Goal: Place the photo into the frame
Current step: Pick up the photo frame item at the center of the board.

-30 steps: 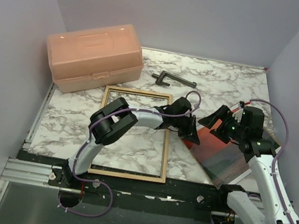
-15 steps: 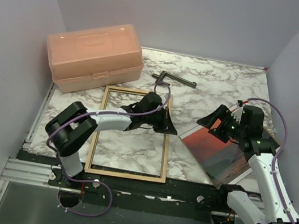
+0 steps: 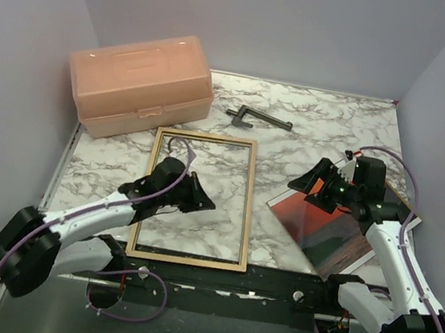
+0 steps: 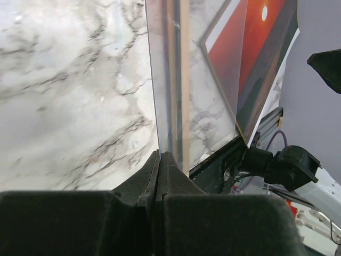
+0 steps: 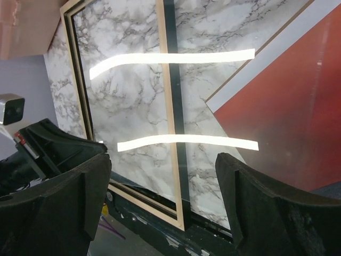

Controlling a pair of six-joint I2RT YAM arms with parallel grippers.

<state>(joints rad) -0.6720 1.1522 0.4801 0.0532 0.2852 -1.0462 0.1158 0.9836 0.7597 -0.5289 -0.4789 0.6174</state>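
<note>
Claws are both showing clearly from above. The left claw is sitting pressed together, just left of middle in the overhead view, low over the glassy inside of the frame. From the left wrist that claw is showing no gap at all. A shiny, clear-looking edge is running straight up from its tips, but I cannot tell whether anything thin is being pinched there.

The frame is lying flat on the marble counter, tan face up, with its long sides running away from the arms.

Over on the right, the photo is lying face up in the lower right of the overhead shot, turned at an angle. Its red sky is pointing toward the frame and its dark sea toward the near edge. It is close beside the frame's right rail without touching it.

The right claw is hanging spread wide above the photo's upper-left corner, gripping nothing. In the right wrist view, the frame and the photo are both showing between its fingers.

A peach plastic box is sitting at upper left, and a dark metal tool is lying behind the frame.
</note>
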